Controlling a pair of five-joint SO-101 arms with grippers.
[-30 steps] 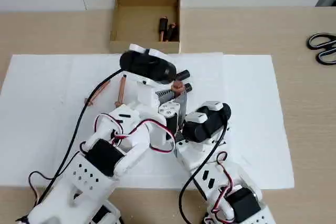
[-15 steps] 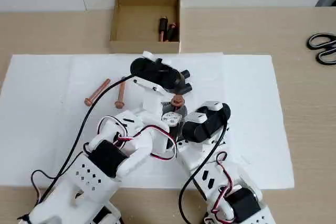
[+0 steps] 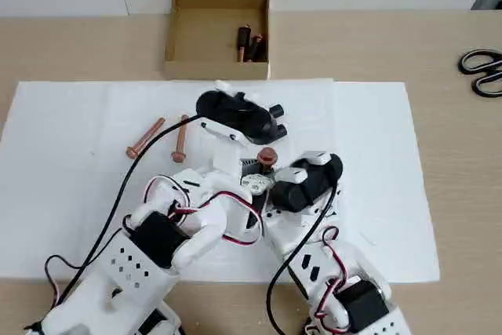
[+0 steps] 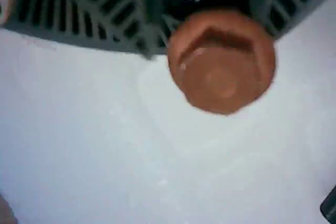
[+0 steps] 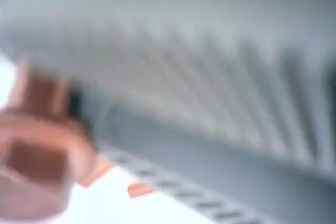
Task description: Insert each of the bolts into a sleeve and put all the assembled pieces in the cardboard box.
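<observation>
From where I stand, one copper bolt (image 3: 267, 155) is upright, head on top, in the middle of the white paper sheet (image 3: 63, 194), right where the two arms meet. The left end effector (image 4: 207, 1) looks open around it: in the left wrist view grey ribbed fingers (image 4: 79, 14) sit on either side of the round bolt head. The right end effector (image 5: 199, 129) is pressed in close beside the same bolt, but I cannot tell whether it is wide or narrow. Two loose bolts (image 3: 145, 137) (image 3: 181, 138) lie near each other on the paper, off to the left arm's side. Two black sleeves (image 3: 276, 109) (image 3: 281, 129) lie just beyond the held bolt, partly hidden under the left arm's wrist. The cardboard box (image 3: 204, 37) rests on the wooden tabletop (image 3: 392, 45), touching the far edge of the paper, with assembled pieces (image 3: 249, 43) lying against its right wall. A pair of scissors (image 3: 482, 68) lies at the far right edge of the tabletop, well apart from everything else
</observation>
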